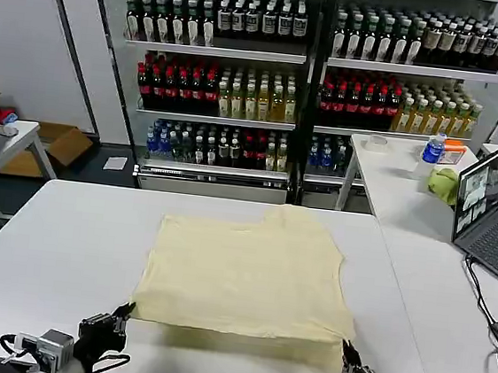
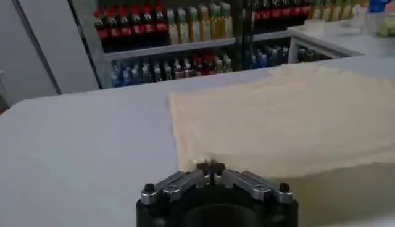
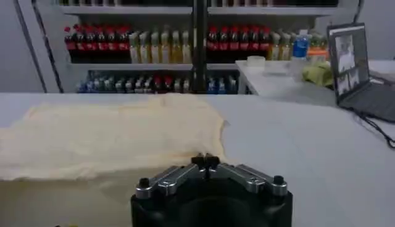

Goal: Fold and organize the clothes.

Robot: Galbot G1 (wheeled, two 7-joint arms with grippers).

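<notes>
The left tool (image 1: pixel 125 313), fingertips pressed together, pinches the near left corner of the pale yellow, thin-cloth short-sleeved T-shirt (image 1: pixel 249 271), which lies mid-way across the white rectangular desk (image 1: pixel 56 238) with its near edge held up. The shirt's near part is doubled over, so its long axis runs side to side; a bump of cloth points toward the bottle shelves (image 1: pixel 234 78). The right tool (image 1: pixel 347 350), likewise closed, grips the near right corner.

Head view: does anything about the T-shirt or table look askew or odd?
Nothing stands out. The pale yellow thin-cloth T-shirt lies on the white table, its near edge doubled over, both shut grippers, left and right, holding up its near corners.
</notes>
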